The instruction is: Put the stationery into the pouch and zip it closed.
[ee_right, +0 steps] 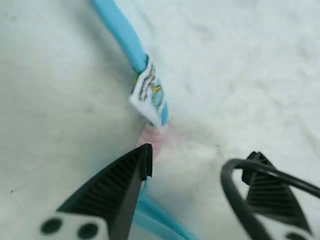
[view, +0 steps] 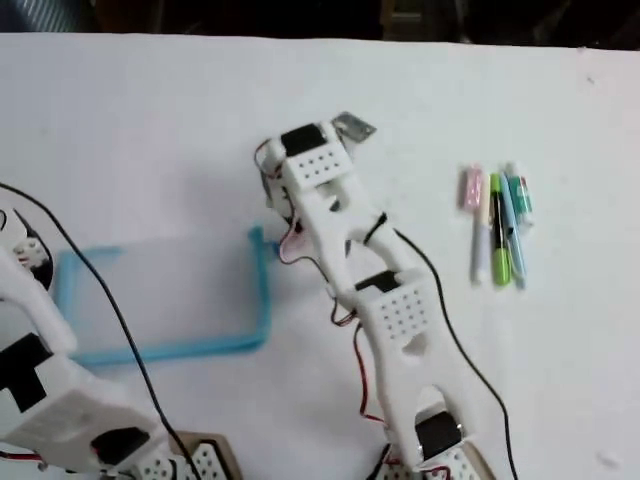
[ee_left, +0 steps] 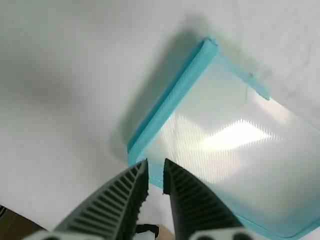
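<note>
Gaping empty at three o'clock of the blue-edged clear pouch (view: 165, 285), my right fingers (ee_right: 200, 155) may shove it; left fingers (ee_left: 156, 169), barely parted, pin nothing.

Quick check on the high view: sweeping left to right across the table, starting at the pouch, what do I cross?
pouch → right arm, reaching to the pouch's right edge → pink-topped pen → green pen → blue pen

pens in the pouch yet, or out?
Out. The pens lie bunched on the table, well apart from the pouch, whose clear side shows nothing inside.
</note>
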